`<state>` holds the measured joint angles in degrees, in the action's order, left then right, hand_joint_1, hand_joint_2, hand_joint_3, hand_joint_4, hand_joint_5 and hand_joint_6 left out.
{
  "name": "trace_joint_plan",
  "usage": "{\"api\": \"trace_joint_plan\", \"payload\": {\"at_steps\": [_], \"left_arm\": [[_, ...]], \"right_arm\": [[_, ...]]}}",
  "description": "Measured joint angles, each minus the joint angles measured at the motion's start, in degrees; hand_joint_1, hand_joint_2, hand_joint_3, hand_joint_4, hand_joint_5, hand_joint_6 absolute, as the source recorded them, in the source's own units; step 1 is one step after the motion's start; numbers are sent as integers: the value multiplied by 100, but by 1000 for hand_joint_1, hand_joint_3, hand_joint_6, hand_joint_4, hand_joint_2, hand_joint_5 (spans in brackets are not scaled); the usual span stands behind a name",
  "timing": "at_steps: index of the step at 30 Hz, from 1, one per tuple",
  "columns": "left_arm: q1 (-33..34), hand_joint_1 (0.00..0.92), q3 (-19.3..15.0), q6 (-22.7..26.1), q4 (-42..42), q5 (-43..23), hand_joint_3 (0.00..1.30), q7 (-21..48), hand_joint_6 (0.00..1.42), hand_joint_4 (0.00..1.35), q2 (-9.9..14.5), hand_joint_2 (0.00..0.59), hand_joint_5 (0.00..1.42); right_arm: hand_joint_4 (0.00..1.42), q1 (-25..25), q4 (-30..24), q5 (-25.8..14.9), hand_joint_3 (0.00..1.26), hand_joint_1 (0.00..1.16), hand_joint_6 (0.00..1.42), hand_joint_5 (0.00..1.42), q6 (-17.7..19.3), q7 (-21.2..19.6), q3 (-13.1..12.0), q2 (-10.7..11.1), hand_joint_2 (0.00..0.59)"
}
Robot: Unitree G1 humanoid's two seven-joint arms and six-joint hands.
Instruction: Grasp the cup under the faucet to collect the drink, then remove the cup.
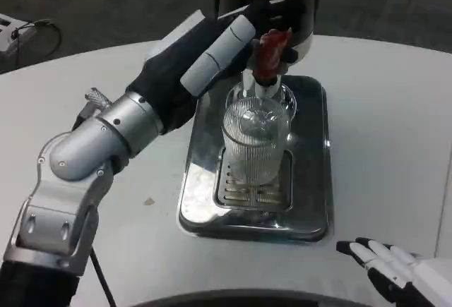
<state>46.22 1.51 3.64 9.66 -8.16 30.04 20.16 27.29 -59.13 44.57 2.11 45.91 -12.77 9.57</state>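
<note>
Careful: your left robot hand (212,46) clasps the tap (271,54); overfill the cup (256,145) and it spills; right robot hand (395,268) rests released.

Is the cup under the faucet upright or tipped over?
Upright. The ribbed clear cup stands on the tray's drain grate with its open mouth up, directly beneath the red faucet.

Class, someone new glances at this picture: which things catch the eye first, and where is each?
The left hand reaches up to the red faucet handle at top centre. Below it a clear ribbed cup stands on the steel drip tray mid-table. The right hand rests at the bottom right corner.
</note>
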Motion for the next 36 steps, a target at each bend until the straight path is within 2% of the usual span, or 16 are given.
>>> {"api": "trace_joint_plan", "payload": {"at_steps": [8, 20, 29, 31, 34, 36], "left_arm": [[298, 0, 222, -195, 262, 278, 227, 218, 313, 178, 141, 107, 311], [456, 0, 482, -885, 625, 705, 204, 432, 219, 148, 297, 98, 249], [662, 0, 753, -1471, 938, 1117, 192, 464, 201, 132, 465, 100, 235], [713, 0, 835, -1579, 1005, 1171, 191, 464, 196, 125, 488, 100, 223], [783, 0, 884, -1718, 1072, 1333, 191, 464, 190, 125, 525, 102, 221], [806, 0, 920, -1839, 1137, 1366, 191, 464, 186, 123, 541, 103, 221]], "right_arm": [[0, -5, 0, -2, 54, 279, 0, 0, -98, 1, 11, 5, 450], [0, -45, 0, -114, 69, 272, 0, 0, -376, 6, 80, 16, 452], [0, -128, 0, -288, 77, 268, 0, 0, -834, 7, 125, 32, 452], [0, -185, 0, -443, 83, 280, 2, 0, -990, -5, 126, 31, 426], [0, -296, 0, -738, 64, 394, 28, 0, -1195, -65, 128, 17, 352], [0, -418, 0, -1160, 46, 466, 55, 13, -1446, -216, 121, -29, 319]]}}
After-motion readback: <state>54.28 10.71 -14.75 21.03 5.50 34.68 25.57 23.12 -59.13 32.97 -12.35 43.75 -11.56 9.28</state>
